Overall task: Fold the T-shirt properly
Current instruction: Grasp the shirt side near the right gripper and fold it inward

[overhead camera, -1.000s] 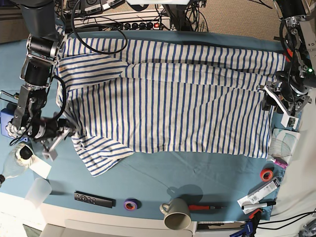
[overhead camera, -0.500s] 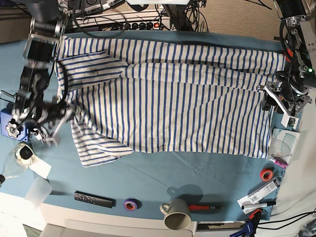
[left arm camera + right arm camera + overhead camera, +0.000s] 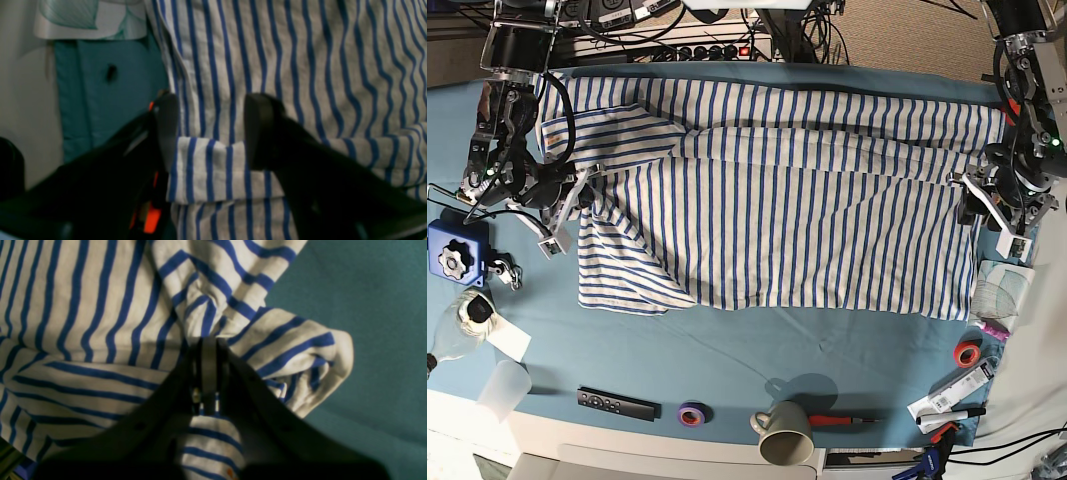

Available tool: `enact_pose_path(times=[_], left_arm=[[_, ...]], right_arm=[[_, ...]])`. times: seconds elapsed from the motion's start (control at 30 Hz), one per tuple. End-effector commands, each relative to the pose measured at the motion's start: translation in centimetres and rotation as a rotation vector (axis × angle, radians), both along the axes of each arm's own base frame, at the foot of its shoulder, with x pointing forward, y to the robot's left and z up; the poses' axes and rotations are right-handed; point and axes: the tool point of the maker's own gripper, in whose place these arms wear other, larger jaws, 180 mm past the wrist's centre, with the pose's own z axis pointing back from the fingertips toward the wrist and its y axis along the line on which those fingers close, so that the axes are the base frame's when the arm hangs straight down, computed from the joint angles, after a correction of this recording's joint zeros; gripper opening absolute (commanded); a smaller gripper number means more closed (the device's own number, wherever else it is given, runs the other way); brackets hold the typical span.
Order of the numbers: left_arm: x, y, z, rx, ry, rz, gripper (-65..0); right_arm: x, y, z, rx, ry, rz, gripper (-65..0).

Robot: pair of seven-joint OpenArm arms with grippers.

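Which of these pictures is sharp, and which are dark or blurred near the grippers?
Base view: evenly lit and sharp; the T-shirt stripes read clearly. Left wrist view: dim, the left gripper near the lens is soft and almost black. Right wrist view: the right gripper is a dark blurred shape shadowing the cloth below, while the stripes beyond stay fairly clear.

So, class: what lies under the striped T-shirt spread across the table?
The white, blue-striped fabric T-shirt lies on a plain teal table cloth, visible around its edges. Anything else beneath the shirt is covered and cannot be seen.
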Motion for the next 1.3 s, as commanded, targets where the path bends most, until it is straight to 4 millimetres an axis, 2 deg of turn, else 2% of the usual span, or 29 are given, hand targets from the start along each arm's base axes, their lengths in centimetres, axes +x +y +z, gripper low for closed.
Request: enact_pose_path(times=[0.0, 0.1, 0.13, 0.33, 0.43, 0.7, 0.8, 0.9, 1.1, 1.27], left_arm=[[0.8, 0.3, 1.3, 0.010, -0.048, -0.002, -32.6], [0.8, 0.3, 1.3, 0.010, -0.048, -0.002, -32.6], [0.8, 0.3, 1.3, 0.010, -0.047, -0.002, -32.6], [0.8, 0.3, 1.3, 0.010, -0.048, -0.002, -32.6], [0.8, 0.3, 1.3, 0.010, -0.047, -0.002, -32.6], [0.8, 0.3, 1.3, 0.010, -0.048, -0.002, -32.6], [0.8, 0.3, 1.3, 0.009, -0.048, -0.002, -32.6], [0.8, 0.3, 1.3, 0.009, -0.048, -0.002, -32.6], [0.8, 0.3, 1.3, 0.009, -0.048, -0.002, -32.6], [0.8, 0.3, 1.3, 0.009, -0.048, -0.002, -32.6]], right_arm=[[0.9, -0.2, 1.3, 0.004, -0.044, 0.003, -57.1], [0.8, -0.2, 1.2, 0.007, -0.036, 0.004, -44.3], [0.7, -0.2, 1.2, 0.005, -0.031, 0.004, -42.1], [1.0, -0.1, 1.8, 0.050, -0.054, -0.010, -41.9], [1.5, -0.5, 3.3, 0.092, -0.107, -0.040, -41.9], [2.6, -5.0, 7.3, 0.098, -0.287, -0.187, -41.9], [3.0, -6.2, 8.1, 0.077, -0.334, -0.221, -41.8], [3.5, -6.5, 8.4, 0.056, -0.361, -0.208, -41.8], [6.9, -8.6, 9.5, 0.089, -0.449, -0.305, -41.8], [10.0, -9.7, 8.8, 0.218, -0.449, -0.388, -41.8]])
